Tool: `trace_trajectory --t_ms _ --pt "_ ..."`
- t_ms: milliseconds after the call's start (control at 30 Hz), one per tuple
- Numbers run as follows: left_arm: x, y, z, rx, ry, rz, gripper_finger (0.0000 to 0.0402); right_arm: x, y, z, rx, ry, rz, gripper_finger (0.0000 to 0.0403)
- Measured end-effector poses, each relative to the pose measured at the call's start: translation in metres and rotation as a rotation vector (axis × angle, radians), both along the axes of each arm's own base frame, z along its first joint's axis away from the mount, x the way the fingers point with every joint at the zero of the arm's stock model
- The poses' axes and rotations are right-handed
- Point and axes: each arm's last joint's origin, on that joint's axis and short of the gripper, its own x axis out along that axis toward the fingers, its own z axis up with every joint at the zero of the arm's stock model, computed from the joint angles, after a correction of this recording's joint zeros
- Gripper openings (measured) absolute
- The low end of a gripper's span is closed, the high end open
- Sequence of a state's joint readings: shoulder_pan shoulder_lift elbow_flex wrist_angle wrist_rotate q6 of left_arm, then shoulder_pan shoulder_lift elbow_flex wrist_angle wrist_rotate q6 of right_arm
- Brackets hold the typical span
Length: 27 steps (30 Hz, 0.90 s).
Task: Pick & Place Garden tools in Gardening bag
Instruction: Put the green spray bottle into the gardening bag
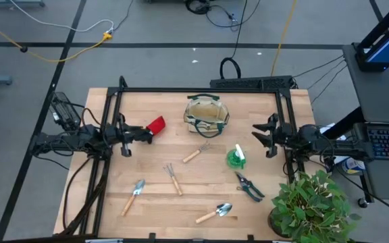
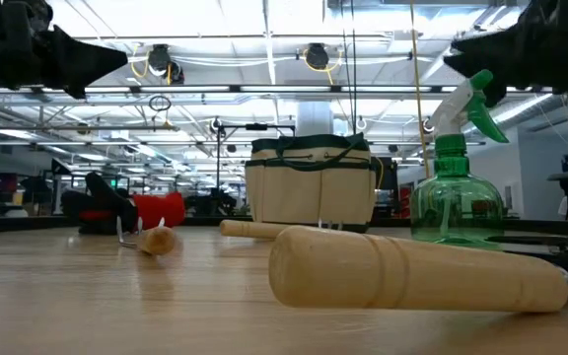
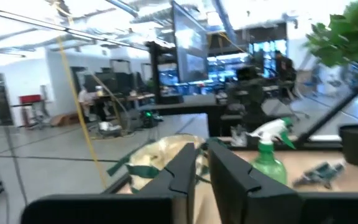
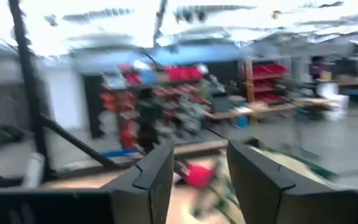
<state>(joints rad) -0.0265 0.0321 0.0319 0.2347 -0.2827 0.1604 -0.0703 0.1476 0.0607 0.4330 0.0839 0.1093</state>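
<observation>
We see the left gripper [image 1: 148,134] raised over the left side of the table [image 1: 100,175], its fingers [image 3: 229,180] drawn nearly together with only a thin slot between them, holding nothing. Just ahead of those fingers lies the red item [image 1: 157,125], close to touching in the high view. Nearer the front edge on that side rest a wooden-handled trowel [image 1: 133,196] and a small hand fork [image 1: 173,179], well apart from each other. Between the two sets of fingers, toward the far edge, stands the gardening bag [image 1: 206,114], open at the top, with bare wood on both flanks. A second fork [image 1: 196,152] lies just in front of it. Toward the right fingers sits the green-and-white spray bottle [image 1: 236,157], then the black pruning shears [image 1: 249,186] and another trowel [image 1: 215,213] near the front edge. The right gripper [image 1: 263,136] hangs over the right edge, its fingers [image 4: 253,180] parted and empty, aimed at the bag. The potted plant [image 1: 313,202] crowds the front right corner beneath that arm.
</observation>
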Motion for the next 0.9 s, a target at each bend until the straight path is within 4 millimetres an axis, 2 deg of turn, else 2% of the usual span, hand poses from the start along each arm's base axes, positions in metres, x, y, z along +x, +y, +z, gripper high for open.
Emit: trace_trajectory --t_ms 167,267,367,467,600,733,833,900 --pt "0.002 0.002 0.009 -0.047 -0.101 0.051 0.012 0.012 -0.001 0.005 0.087 -0.017 0.013 0.0188" --pt "0.003 0.002 0.02 -0.069 -0.181 0.043 0.0153 0.026 -0.002 0.028 0.116 0.01 0.012 0.0193" --pt "0.007 0.001 0.035 -0.108 -0.185 0.029 0.0173 0.046 -0.003 0.046 0.149 0.179 0.014 0.0187" --pt "0.017 0.001 0.047 -0.122 -0.095 0.028 0.0181 0.064 0.0 0.058 0.172 0.399 0.022 0.0181" --pt "0.035 0.001 0.063 -0.107 -0.005 0.037 0.0182 0.079 0.008 0.085 0.173 0.53 0.064 0.018" --pt "0.051 0.0 0.076 -0.072 0.046 0.046 0.0182 0.083 0.02 0.103 0.164 0.604 0.119 0.0184" --pt "0.06 0.0 0.08 -0.011 0.091 0.058 0.0182 0.079 0.028 0.101 0.089 0.696 0.163 0.0184" --pt "0.064 0.0 0.08 0.024 0.111 0.065 0.0182 0.074 0.031 0.097 -0.028 0.773 0.216 0.0183"
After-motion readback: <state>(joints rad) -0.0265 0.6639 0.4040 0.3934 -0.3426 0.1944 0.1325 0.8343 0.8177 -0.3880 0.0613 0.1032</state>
